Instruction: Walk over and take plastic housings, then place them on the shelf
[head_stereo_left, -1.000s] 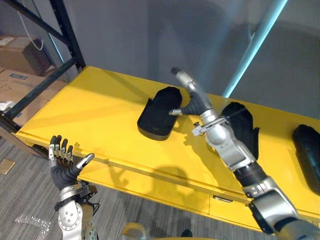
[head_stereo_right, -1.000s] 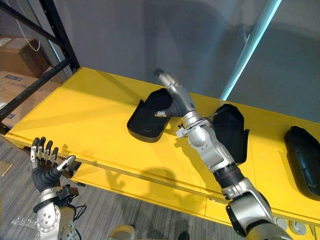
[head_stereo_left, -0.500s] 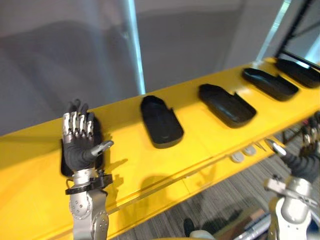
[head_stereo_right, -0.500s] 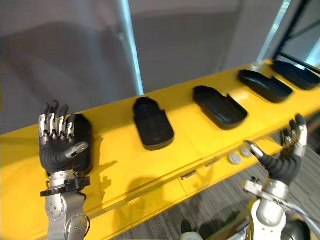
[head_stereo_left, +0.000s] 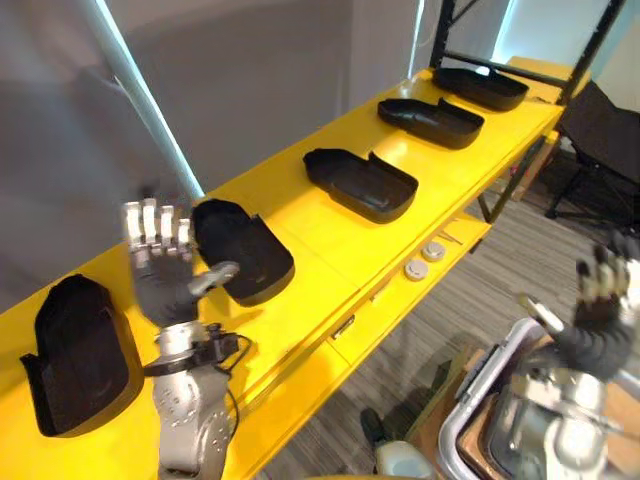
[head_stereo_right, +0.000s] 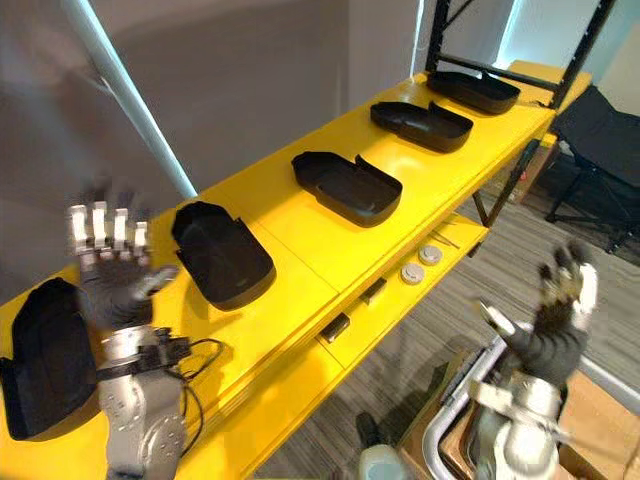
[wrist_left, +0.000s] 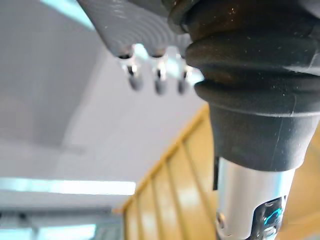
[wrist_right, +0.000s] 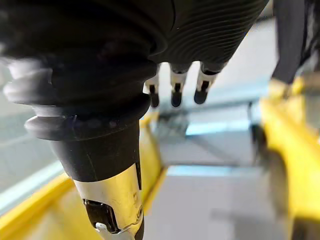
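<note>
Overhead, the left eye view looks down on a long yellow shelf (head_stereo_left: 325, 240) running from the robot's near left to the far right. Five black plastic housings lie on it in a row, apart from one another: the first housing (head_stereo_left: 80, 355) closest, then the second housing (head_stereo_left: 240, 250), the third housing (head_stereo_left: 360, 183), the fourth housing (head_stereo_left: 430, 120) and the fifth housing (head_stereo_left: 480, 87) at the far end. The left hand (head_stereo_left: 160, 275) is raised, palm facing away and empty, fingers straight and slightly fanned, thumb out toward the second housing. The right hand (head_stereo_left: 600, 320) is upright over the grey floor, well apart from the shelf, fingers straight, holding nothing. Below it is a white-framed cart or bin (head_stereo_left: 487, 368), and a black chair (head_stereo_left: 600, 130) stands beyond. The right eye view gives the same layout, both hands empty. The left wrist view looks along straight fingertips (wrist_left: 158, 86) toward a blurred yellow surface. The right wrist view shows straight fingertips (wrist_right: 175, 97) with blurred yellow bands past them, nothing between the fingers and thumb. Since both hands are empty, the robot is probably between trips. The risks: the raised left hand could clip the second housing and slide it toward the shelf's edge if the arm swings while the robot turns, and the right arm could strike the white frame or the chair.
</note>
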